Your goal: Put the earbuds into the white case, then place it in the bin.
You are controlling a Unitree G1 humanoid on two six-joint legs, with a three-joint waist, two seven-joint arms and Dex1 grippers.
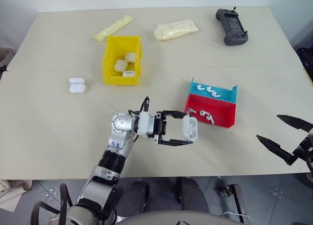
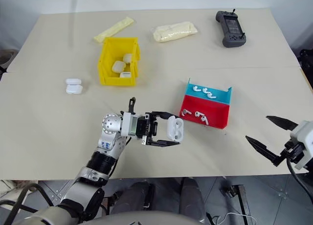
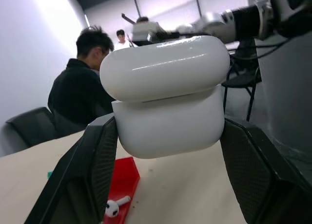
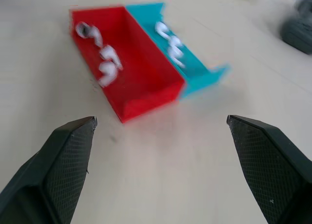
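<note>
Overhead, the left gripper [image 1: 182,130] pinches a white case [image 1: 189,127] above the table [image 1: 49,122], just beside the red and blue tray [image 1: 222,118] of earbuds [image 1: 208,90]. Well apart, the yellow bin [image 1: 110,63] holds three cases. The right gripper [image 1: 282,134] hovers with jaws wide, holding nothing. Left wrist: case clamped between both fingers [image 3: 92,170], lid ajar. Right wrist: spread fingers [image 4: 68,160] facing the tray.
</note>
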